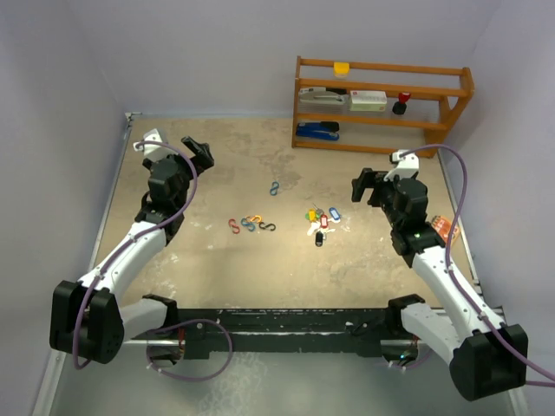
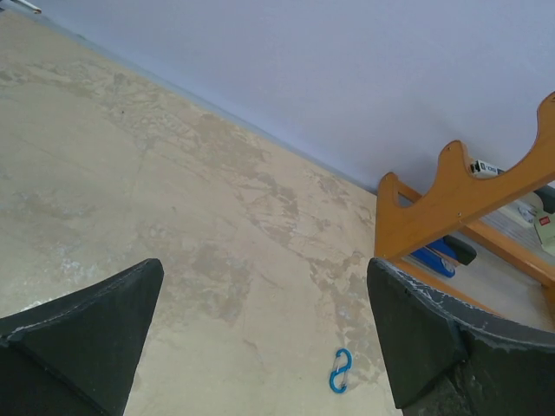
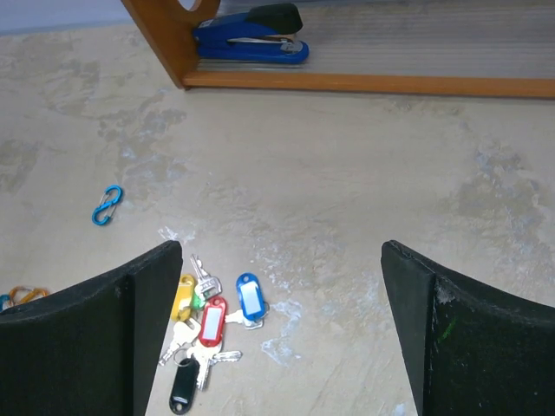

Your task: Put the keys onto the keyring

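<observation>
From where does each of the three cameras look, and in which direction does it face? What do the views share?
Top external: above and behind the arms, looking down the table toward the shelf; both arms show, left gripper and right gripper open.
Left wrist: low on the left arm, facing the far wall and shelf end; its two fingers frame the view.
Right wrist: on the right arm, tilted down at the keys; its fingers show.
Shared: the lone blue clip and the blue stapler appear in all three.
</observation>
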Available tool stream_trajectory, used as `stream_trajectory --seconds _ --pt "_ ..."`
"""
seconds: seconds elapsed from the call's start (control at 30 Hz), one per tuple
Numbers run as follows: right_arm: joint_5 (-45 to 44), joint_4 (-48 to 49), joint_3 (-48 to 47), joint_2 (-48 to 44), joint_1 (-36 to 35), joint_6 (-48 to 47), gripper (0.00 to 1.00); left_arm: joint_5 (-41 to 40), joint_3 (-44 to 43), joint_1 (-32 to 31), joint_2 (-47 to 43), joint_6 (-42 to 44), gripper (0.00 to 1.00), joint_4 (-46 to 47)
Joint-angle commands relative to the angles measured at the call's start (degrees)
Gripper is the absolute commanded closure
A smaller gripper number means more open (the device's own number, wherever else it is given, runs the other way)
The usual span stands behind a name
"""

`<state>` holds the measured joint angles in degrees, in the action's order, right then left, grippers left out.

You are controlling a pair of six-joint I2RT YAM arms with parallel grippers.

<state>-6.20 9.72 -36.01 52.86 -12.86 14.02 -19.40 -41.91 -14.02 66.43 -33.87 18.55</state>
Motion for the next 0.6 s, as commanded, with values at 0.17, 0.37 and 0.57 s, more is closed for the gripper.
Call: stream_trajectory --seconds 0.17,0.37,0.57 --pt "1.74 0.62 -1.15 -0.20 -0.23 0.92 0.00 2.82 -1.74 -0.22 -0.30 -0.49 0.00 1.29" --pt "4.61 0.79 -1.24 -1.48 -0.25 0.15 0.00 3.95 -1.32 -0.22 -0.59 -2.15 0.01 0.94" --pt "10.13 1.88 -0.47 -3.92 -0.24 4.15 0.00 5.59 -1.96 -0.22 -1.57 -3.19 0.01 0.05"
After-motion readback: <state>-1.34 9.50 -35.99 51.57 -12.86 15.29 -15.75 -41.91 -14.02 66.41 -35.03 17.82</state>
